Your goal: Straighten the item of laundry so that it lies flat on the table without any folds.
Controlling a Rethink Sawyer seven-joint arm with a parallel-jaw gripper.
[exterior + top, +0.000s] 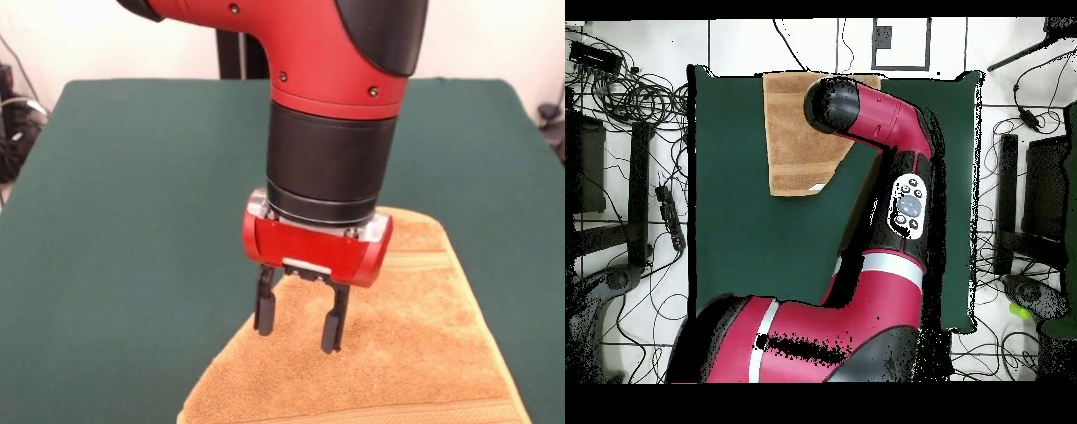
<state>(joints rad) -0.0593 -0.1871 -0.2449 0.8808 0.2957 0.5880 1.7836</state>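
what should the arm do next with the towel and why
Probably move the open tool toward the front camera and left, to the towel's near left corner: the towel's left side is slanted, not yet straight, and both fingers seem to be above the towel.

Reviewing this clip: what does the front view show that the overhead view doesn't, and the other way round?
Front view only: the gripper, fingers apart, over the towel. Overhead only: most of the towel's outline at the table's far edge, one corner slanted, plus cables on the floor. Both show the red arm above the orange-tan towel on green cloth.
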